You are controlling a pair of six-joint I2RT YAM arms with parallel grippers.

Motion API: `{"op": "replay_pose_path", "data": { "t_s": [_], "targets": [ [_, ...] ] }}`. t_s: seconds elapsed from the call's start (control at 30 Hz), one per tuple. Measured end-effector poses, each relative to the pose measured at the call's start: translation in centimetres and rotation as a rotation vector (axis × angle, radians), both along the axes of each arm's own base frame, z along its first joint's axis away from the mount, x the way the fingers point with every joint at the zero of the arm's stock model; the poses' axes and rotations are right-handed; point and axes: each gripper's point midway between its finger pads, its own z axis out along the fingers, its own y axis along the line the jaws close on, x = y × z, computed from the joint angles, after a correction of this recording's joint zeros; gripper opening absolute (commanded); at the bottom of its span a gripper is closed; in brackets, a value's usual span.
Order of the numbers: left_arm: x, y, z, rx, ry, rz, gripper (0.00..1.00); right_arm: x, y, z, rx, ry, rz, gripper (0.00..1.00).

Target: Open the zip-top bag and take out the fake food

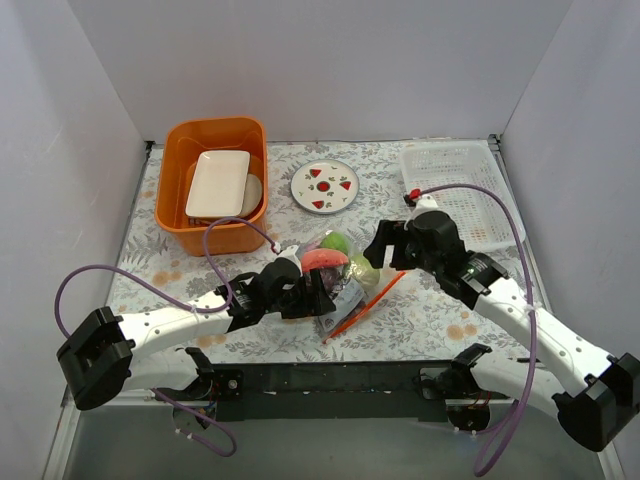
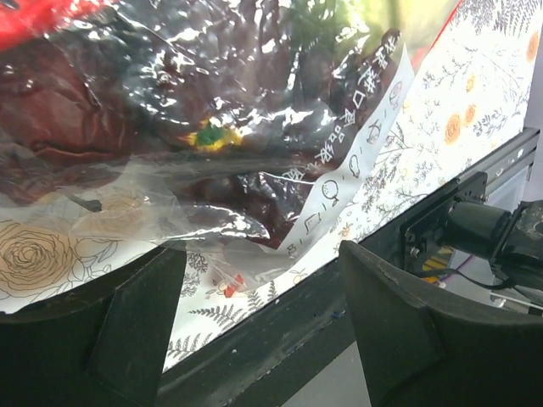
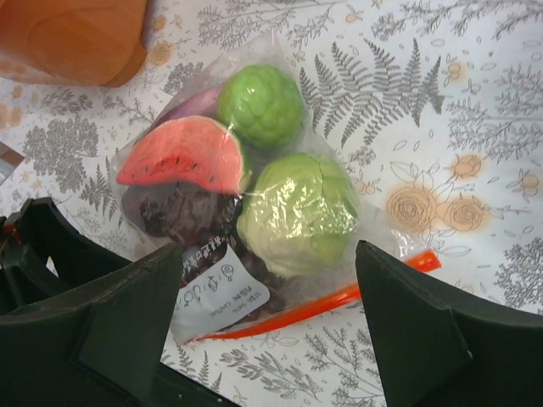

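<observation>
A clear zip-top bag (image 1: 338,280) lies near the middle of the flower-patterned table (image 1: 440,315), its orange zip strip (image 3: 327,303) toward the near edge. The fake food (image 3: 297,212) is inside it: green balls, a red slice and dark purple pieces. The left gripper (image 2: 259,250) and right gripper (image 3: 269,250) flank the bag, jaws spread wide, holding nothing.

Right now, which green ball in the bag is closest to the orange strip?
The bigger, paler green ball, right by the orange zip strip. The smaller, darker green ball lies at the far end of the zip-top bag, beside the red slice.
</observation>
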Motion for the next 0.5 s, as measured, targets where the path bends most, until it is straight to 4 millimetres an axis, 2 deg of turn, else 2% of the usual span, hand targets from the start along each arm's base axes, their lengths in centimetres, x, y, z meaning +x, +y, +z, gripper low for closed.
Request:
{"op": "replay_pose_path", "data": {
  "t_s": [0.23, 0.5],
  "targets": [
    [-0.4, -0.2, 0.1, -0.011, 0.015, -0.018, 0.7, -2.7, -1.0, -2.4, 0.041, 0.063, 0.0, 0.87],
    [-0.6, -0.3, 0.1, -0.018, 0.025, -0.024, 0.69, -5.0, -1.6, -4.7, 0.082, 0.126, 0.0, 0.86]
  ]
}}
